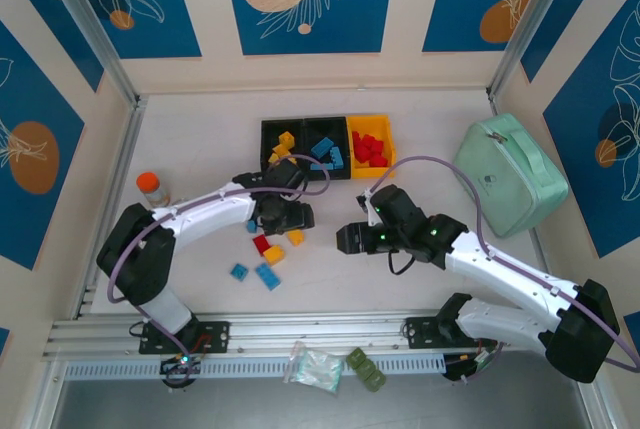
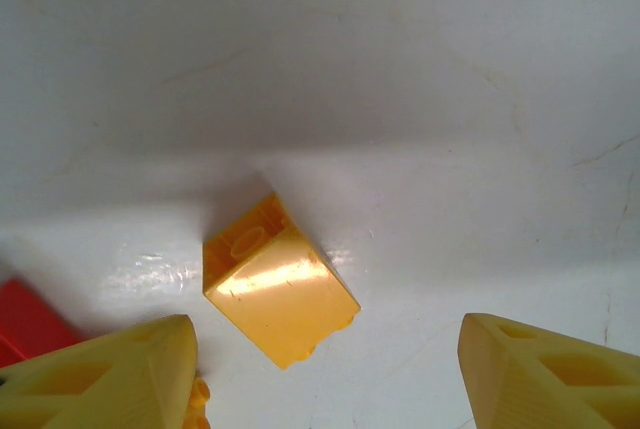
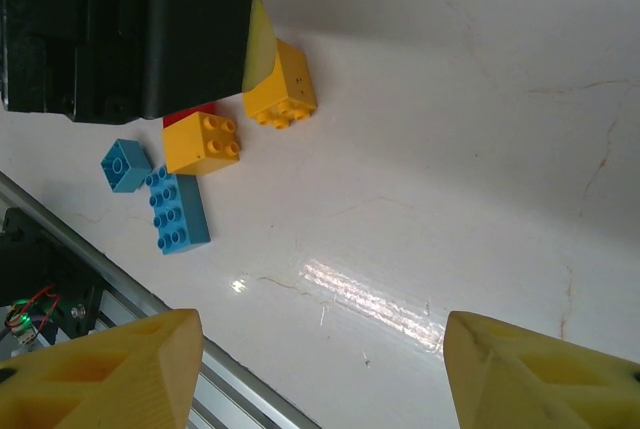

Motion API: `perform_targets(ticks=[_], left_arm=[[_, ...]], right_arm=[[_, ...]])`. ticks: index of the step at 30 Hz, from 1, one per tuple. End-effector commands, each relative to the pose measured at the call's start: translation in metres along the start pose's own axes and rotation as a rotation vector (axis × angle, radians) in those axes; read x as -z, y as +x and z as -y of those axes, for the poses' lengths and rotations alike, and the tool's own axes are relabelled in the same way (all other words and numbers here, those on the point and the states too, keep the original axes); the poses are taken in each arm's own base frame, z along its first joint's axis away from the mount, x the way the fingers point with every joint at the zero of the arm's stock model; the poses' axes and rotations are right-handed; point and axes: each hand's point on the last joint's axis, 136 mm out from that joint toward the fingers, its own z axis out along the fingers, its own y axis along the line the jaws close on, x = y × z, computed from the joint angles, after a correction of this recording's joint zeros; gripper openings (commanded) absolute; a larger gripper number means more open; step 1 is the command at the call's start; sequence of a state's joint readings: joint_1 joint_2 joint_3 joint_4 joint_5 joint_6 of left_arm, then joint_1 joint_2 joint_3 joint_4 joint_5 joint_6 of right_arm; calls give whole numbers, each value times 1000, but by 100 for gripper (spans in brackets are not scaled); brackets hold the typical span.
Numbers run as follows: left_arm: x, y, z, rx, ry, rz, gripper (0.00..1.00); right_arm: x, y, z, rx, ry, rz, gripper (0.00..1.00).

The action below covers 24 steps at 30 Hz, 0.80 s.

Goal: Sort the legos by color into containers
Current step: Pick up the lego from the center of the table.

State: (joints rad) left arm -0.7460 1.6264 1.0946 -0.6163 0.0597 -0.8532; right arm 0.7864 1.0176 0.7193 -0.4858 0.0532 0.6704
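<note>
The left pincer point(image 2: 325, 354) hangs open over the skewed yellow brick point(image 2: 280, 289). Closing off-centre could flick it into the red brick point(image 2: 30, 321). The right pincer point(image 3: 320, 354) is open and empty.

We note table top point(image 2: 420, 79): white, glossy, glare streaks, hairline scratches. Yellow brick point(image 2: 285, 299): smooth shiny plastic, faint scuffs. Left gripper point(image 2: 325, 334): fingers point(image 2: 110, 374) yellow plastic, duller, near matt. Bins point(image 1: 264, 149): hard plastic. Rail point(image 1: 300, 334): ribbed bare metal. Mint-green case point(image 1: 510, 174): matt, soft-looking.
</note>
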Motion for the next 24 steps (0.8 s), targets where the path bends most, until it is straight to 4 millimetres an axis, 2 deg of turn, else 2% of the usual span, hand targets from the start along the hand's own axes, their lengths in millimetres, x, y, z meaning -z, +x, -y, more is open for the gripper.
perform_targets(ticks=[1, 9, 14, 24], left_arm=[[-11, 8, -12, 53, -54, -11, 70], [-28, 12, -7, 56, -69, -43, 69], [-36, 10, -7, 46, -96, -59, 62], [-27, 0, -2, 6, -104, -35, 31]], right_arm=[[1, 1, 0, -5, -6, 14, 65], [-1, 3, 1, -13, -7, 13, 65], [-1, 4, 2, -17, -5, 17, 65], [-3, 4, 4, -23, -1, 20, 65]])
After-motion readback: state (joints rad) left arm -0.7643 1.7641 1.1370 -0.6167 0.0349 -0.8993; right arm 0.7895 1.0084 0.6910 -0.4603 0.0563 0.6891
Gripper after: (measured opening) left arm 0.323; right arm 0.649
